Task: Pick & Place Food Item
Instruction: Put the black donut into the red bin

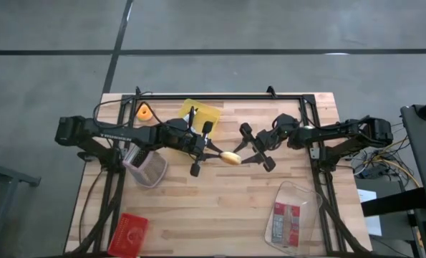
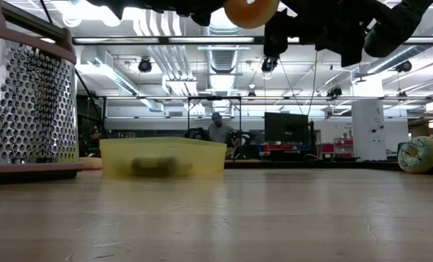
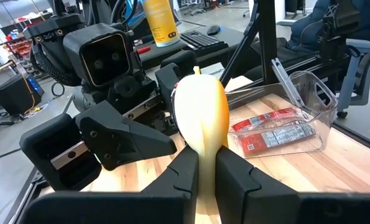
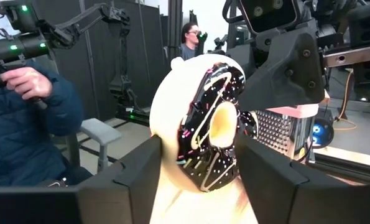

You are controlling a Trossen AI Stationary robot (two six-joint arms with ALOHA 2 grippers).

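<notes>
Donut, chocolate-iced with sprinkles and a pale dough ring (image 4: pixel 206 140), hanging mid-air over the middle of the wooden table (image 1: pixel 220 208), roughly at the centre of the clock face in the overhead view. Pinched edge-on by the left gripper (image 3: pixel 201 177), fingers clenched tight on the rim. Right gripper (image 4: pixel 200 180) sitting just at 3 o'clock of it, jaws spread wide on either side of the ring, not gripping. Looks like a handoff between arms, so probably best to keep the left grip firm until the other side is well clear. Yellow plastic tray (image 1: pixel 200 113) at 11 o'clock, clear plastic bin (image 1: pixel 307 201) at 5 o'clock, either a possible drop spot.
</notes>
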